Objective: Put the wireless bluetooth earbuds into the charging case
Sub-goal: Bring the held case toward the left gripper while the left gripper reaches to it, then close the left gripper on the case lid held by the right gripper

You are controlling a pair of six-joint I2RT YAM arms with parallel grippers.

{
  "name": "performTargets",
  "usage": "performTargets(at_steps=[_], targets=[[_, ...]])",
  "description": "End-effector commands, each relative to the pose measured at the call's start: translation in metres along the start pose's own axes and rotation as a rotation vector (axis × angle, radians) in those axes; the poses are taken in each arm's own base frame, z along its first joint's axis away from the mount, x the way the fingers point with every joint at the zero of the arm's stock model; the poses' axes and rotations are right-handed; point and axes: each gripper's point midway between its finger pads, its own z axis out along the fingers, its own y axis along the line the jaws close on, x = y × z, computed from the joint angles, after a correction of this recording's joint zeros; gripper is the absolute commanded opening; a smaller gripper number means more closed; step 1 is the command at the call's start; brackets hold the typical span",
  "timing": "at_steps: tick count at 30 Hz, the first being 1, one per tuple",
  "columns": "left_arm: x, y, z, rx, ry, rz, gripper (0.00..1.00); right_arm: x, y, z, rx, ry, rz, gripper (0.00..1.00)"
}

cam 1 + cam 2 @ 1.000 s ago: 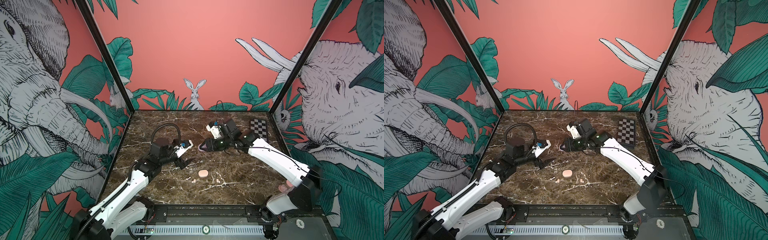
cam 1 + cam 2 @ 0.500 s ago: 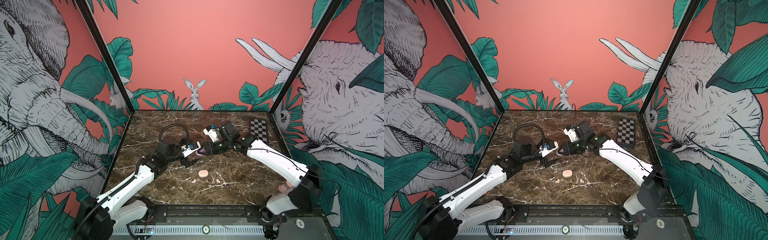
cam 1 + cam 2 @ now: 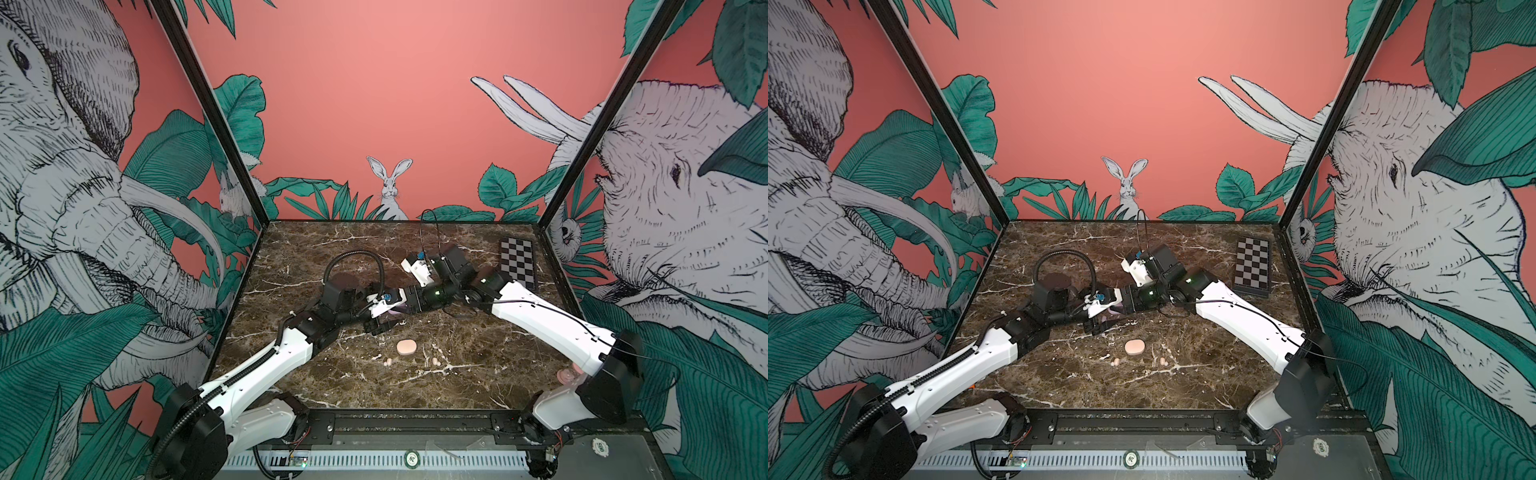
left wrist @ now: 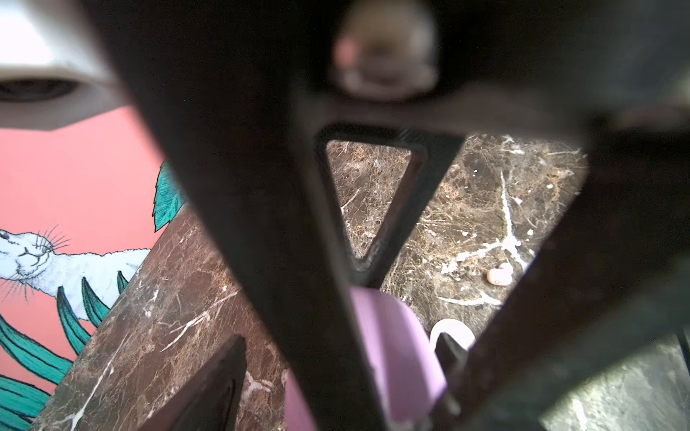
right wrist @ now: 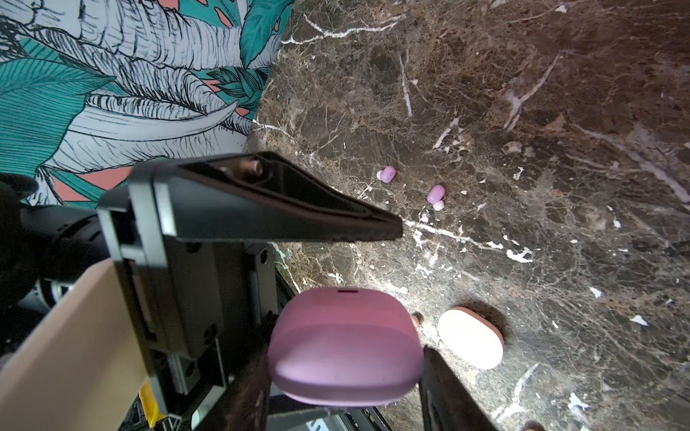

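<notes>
The marble table point(image 3: 316, 257) carries two pebble-shaped charging cases and four bean-like earbuds.

The lilac case point(image 5: 345, 345) is a smooth, closed, matte pebble with a small slot on its edge. It is held off the table between the jaws of the right gripper point(image 5: 345, 377), which are closed on its sides. The left gripper point(image 3: 384, 320) meets it mid-table. One of its fingers point(image 5: 283, 209) lies just above the case, and whether its jaws are on the case I cannot tell.

The peach case point(image 3: 406, 347) lies flat and closed, nearer the front edge.

There are two peach earbuds: one point(image 3: 388, 362) lies left of the peach case, the other point(image 3: 435, 361) right of it.

The two lilac earbuds point(image 5: 388, 174) point(image 5: 435, 194), each with a white tip, lie near each other on the marble, apart from the cases.
</notes>
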Motion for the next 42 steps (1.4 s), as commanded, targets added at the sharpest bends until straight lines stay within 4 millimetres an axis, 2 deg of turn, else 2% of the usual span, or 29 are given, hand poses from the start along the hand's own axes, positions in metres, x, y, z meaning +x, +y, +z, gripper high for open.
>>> performTargets(at_steps=[1,16,23,29,33,42], targets=[[-0.005,-0.002,-0.004,0.002,-0.012,0.033,0.77,-0.006,0.006,-0.001,-0.010,-0.024,-0.018,0.00],[-0.001,-0.003,-0.004,-0.008,0.003,0.054,0.59,-0.007,0.009,0.004,-0.031,-0.027,-0.004,0.00],[-0.001,-0.003,-0.004,-0.006,0.003,0.054,0.54,-0.005,0.009,0.009,-0.043,-0.025,0.009,0.00],[0.000,-0.004,-0.004,-0.001,0.008,0.055,0.54,-0.006,0.008,0.007,-0.037,-0.034,0.008,0.00],[0.005,-0.010,-0.005,0.020,0.033,0.062,0.61,-0.008,0.008,0.005,-0.026,-0.047,0.004,0.00],[0.008,-0.007,-0.007,-0.003,0.053,0.091,0.58,-0.007,0.008,0.005,-0.025,-0.041,0.000,0.00]])
